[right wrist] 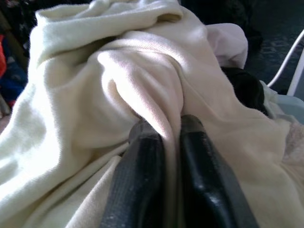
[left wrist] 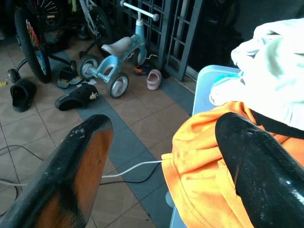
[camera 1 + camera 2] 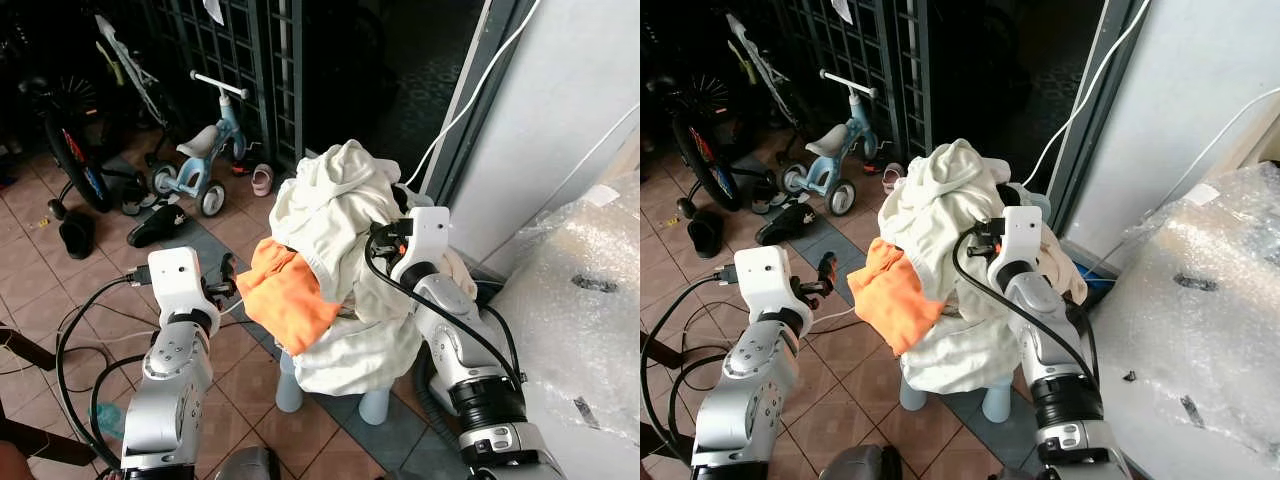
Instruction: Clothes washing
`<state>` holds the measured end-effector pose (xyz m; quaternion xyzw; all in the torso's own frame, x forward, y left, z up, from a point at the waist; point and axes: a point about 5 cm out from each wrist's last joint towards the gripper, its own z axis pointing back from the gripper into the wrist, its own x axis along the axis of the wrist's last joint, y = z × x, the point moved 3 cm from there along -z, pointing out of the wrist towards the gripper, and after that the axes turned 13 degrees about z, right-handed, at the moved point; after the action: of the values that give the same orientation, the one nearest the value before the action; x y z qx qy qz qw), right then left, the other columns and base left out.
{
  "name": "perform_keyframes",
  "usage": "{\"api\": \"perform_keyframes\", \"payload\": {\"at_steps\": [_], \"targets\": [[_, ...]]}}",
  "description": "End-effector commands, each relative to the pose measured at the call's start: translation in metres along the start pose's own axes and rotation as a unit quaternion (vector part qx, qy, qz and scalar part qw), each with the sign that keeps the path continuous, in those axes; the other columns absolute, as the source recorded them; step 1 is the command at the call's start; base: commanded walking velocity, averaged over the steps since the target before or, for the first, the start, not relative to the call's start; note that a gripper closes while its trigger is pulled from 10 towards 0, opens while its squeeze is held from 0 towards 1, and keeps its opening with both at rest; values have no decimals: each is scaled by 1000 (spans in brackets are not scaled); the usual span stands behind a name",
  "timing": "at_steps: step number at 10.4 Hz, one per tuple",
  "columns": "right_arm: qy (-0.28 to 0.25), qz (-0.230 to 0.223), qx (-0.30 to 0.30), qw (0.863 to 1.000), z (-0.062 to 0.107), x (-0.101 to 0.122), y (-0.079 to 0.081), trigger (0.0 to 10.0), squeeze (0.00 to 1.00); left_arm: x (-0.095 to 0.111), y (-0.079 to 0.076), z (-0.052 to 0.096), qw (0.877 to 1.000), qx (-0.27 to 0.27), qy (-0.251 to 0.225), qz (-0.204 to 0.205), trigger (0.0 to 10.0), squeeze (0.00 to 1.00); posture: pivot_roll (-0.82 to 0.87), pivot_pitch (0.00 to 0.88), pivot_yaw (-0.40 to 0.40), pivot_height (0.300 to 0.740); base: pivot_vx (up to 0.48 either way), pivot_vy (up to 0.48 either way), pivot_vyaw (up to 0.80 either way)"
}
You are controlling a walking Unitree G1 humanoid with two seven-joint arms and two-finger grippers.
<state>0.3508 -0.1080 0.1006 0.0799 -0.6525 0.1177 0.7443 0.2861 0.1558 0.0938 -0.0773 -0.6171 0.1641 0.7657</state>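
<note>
Two grippers work a heap of laundry piled on a pale blue stool (image 3: pixel 288 385) by the doorway. On the left, the left gripper (image 2: pixel 156 156) hovers beside the orange garment (image 3: pixel 290 295) with its fingers spread wide, one on the floor side and the other just over the orange cloth, holding nothing. The arm comes up from below with the wrist bent toward the pile. In the middle, the cream garment (image 3: pixel 335 205) stands lifted in a tall peak above the rest. On the right, the right gripper (image 1: pixel 166 142) has its fingers pinched together on a fold of that cream cloth, its forearm raised steeply and the wrist turned inward. The likely trouble is that the lifted cloth drags the orange piece and the other clothes off the stool onto the tiles, since they overlap. The thin pinch could also slip.
</note>
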Motion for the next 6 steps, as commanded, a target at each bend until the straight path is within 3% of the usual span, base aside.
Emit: {"api": "perform_keyframes", "payload": {"at_steps": [1,3,4,6], "targets": [[-41,-12,6,999,-2,23,1,0,0,1,7,-1,1000,24,1,-5,10000,0,-22,0,5,740,0,0,0],[-89,-25,12,996,-1,47,0,0,0,0,10,-1,999,33,3,-7,10000,0,-22,0,3,740,0,0,0],[-149,-34,-12,988,2,80,-10,0,0,1,10,-2,999,35,3,-11,10000,0,-25,1,6,740,0,0,0],[-208,-45,-36,976,15,118,-24,0,0,1,9,-4,999,36,2,-17,10000,0,-35,0,11,740,0,0,0]]}}
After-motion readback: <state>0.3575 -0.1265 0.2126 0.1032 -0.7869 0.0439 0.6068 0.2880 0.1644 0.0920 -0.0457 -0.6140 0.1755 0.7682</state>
